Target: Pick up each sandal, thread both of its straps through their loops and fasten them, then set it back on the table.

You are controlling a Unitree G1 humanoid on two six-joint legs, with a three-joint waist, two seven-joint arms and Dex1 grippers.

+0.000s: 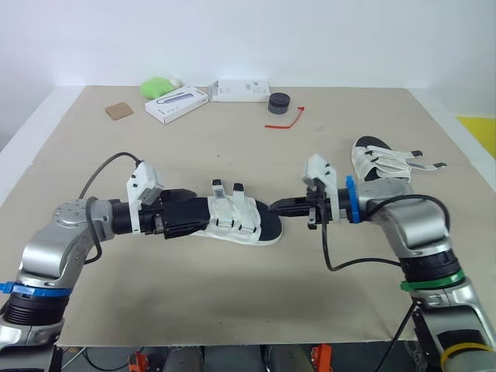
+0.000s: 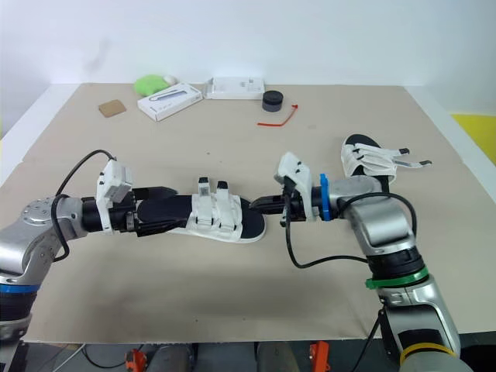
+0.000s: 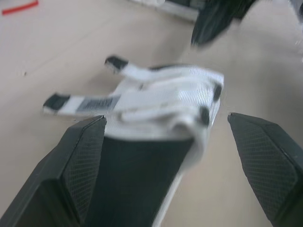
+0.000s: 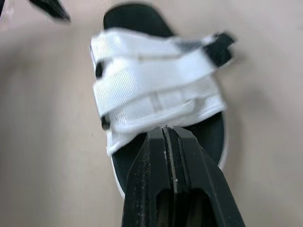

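Sandal (image 1: pixel 236 221) w/ black sole + white straps sits near the middle of the table (image 1: pixel 194 139), a bit toward the front edge, heel toward the robot's left and toe toward its right. You can see its two strap ends (image 1: pixel 218 186) w/ black tips standing up free above the far side of the sole.

Left gripper (image 1: pixel 203 215) is spread wide at the heel end. In the left wrist view, one finger (image 3: pixel 80 165) is just beside the sole's edge and the other is well apart from it, so it isn't clamping anything.

Right gripper (image 1: pixel 273 208) is at the toe end w/ fingers pressed together. In the right wrist view the tips sit over the footbed, just at the edge of the nearest strap. You can't tell if they pinch any webbing.

Second sandal (image 1: pixel 380 164) lies near the table's right edge, its loose straps (image 1: pixel 422 159) pointing toward that edge.

Along the far edge are a brown square (image 1: pixel 119 111), green object (image 1: pixel 159 85), two white boxes (image 1: pixel 177 104) and a black round item (image 1: pixel 278 101), w/ a red tie (image 1: pixel 287 120) beside it.
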